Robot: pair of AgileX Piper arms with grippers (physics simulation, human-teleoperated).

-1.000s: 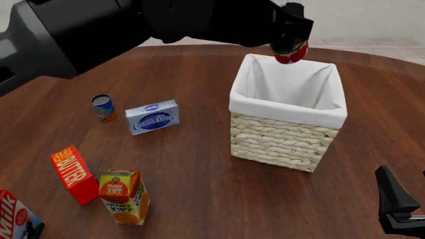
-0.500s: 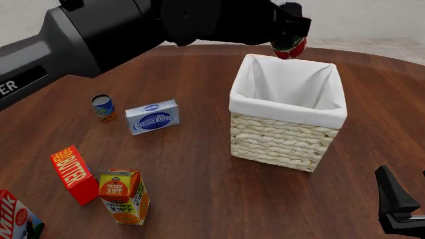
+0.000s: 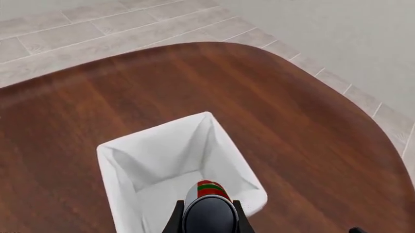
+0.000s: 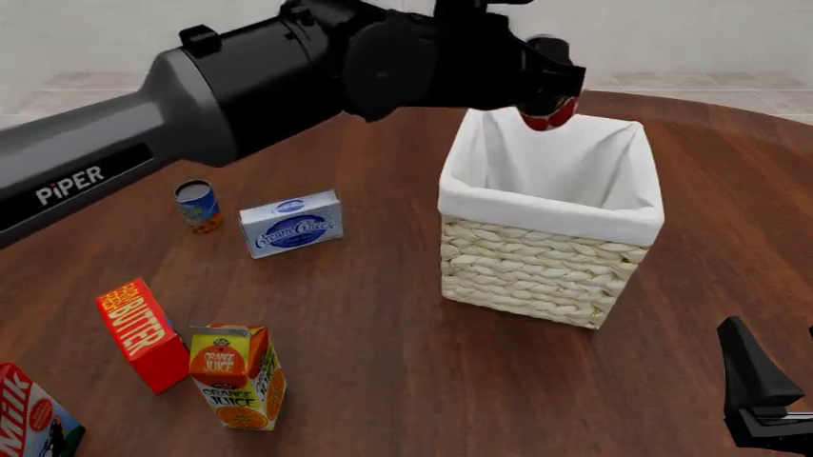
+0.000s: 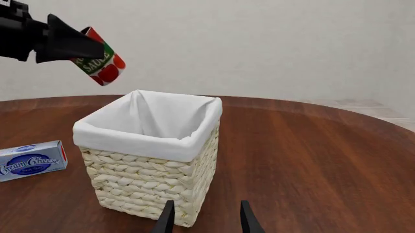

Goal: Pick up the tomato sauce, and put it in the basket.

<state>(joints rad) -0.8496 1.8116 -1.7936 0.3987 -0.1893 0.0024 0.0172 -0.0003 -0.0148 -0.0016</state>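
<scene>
The left gripper (image 4: 549, 90) is clamped on the tomato sauce can (image 4: 550, 114), holding it in the air above the far rim of the basket (image 4: 546, 262). In the right wrist view the can (image 5: 100, 63) hangs tilted, its base angled down toward the basket's open top, clear of the white cloth lining and not touching it. The left wrist view looks straight down past the can's (image 3: 209, 194) red and green label into the basket's (image 3: 123, 170) white interior.

The long black left arm (image 4: 190, 105) reaches in from the left side of the front view and crosses over the table (image 4: 381, 314), a round-edged surface of dark brown wood.

The right gripper (image 5: 204, 218) sits low near the table's near right edge, facing the basket (image 5: 155, 179) with its two fingers apart and nothing between them.

On the table to the left of the basket lies a blue and white cream cheese box (image 4: 292, 224). Further left stands a small blue and orange can (image 4: 196, 206). Nearer the camera are a red butter carton (image 4: 141, 333), an orange juice carton (image 4: 236, 375) just beside it, and a milk carton (image 4: 32, 419) partly cut off at the lower left corner.
</scene>
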